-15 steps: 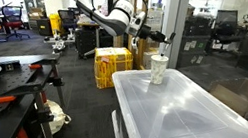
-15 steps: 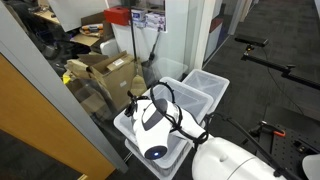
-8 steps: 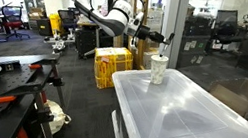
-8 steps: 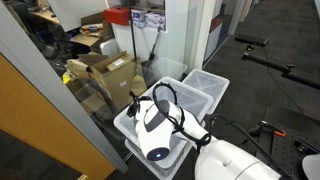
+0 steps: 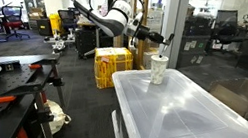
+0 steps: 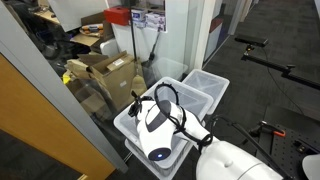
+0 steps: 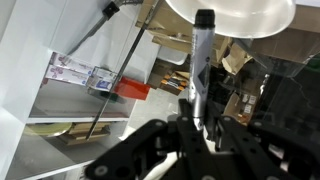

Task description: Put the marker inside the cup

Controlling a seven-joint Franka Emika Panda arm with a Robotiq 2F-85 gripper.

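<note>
Change since earlier: gripper (image 5: 157,36) has barely moved over the last second; the cup stands in the same place.
Gripper state: fingers closed on the marker (image 7: 201,60); the wrist view shows the gripper (image 7: 203,120) clamped on the lower part of the barrel.
Marker, wrist view: grey barrel with a black cap, running from the fingers straight toward the cup (image 7: 232,8), its far end overlapping the white rim at the frame's top edge.
Marker, exterior view: marker (image 5: 167,38) held in the air above the cup, tilted, with no gap visible between it and the rim. It is not inside the cup.
Cup: white, tapered, upright, near the corner of the counter (image 5: 197,117) closest to the arm; nothing touches it.
Counter: translucent lidded plastic bin; in an exterior view the lid carries only the cup.
Arm: in an exterior view it reaches in from the frame's left side; in an exterior view the white wrist (image 6: 152,125) hangs over the bin and hides the cup.
Surroundings: yellow crate (image 5: 111,65) on the floor behind the bin; cardboard boxes (image 6: 105,72) beside a glass partition.
</note>
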